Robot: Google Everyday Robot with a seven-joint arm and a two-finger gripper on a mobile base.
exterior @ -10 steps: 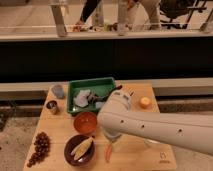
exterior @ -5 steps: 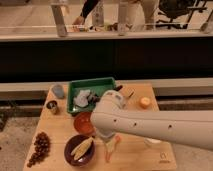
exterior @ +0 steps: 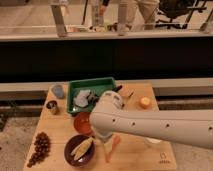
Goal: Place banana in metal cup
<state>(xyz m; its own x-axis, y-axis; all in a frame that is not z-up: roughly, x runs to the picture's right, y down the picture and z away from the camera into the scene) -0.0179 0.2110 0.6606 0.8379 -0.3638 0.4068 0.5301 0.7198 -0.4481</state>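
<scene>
On the wooden surface [exterior: 60,127]:

- One banana [exterior: 82,148].
- One metal cup [exterior: 51,106].
- Two bowls, one dark purple [exterior: 69,156] and one orange-red [exterior: 81,123].
- One green tray [exterior: 93,84].
- One grey-blue lump [exterior: 58,91].
- One bunch of dark grapes [exterior: 39,148].
- One orange round fruit [exterior: 145,102].
- One slim orange carrot-like piece [exterior: 116,142].

There is one robot arm [exterior: 160,127] with one gripper [exterior: 108,149], just right of the purple bowl.

pale yellow banana w/ tan streaks [exterior: 82,148] in dark purple round bowl [exterior: 70,158], lower left; shiny grey steel cup [exterior: 51,106] left; green tray [exterior: 92,81] centre; pale gripper [exterior: 107,144] lower centre under white arm [exterior: 150,127].
</scene>
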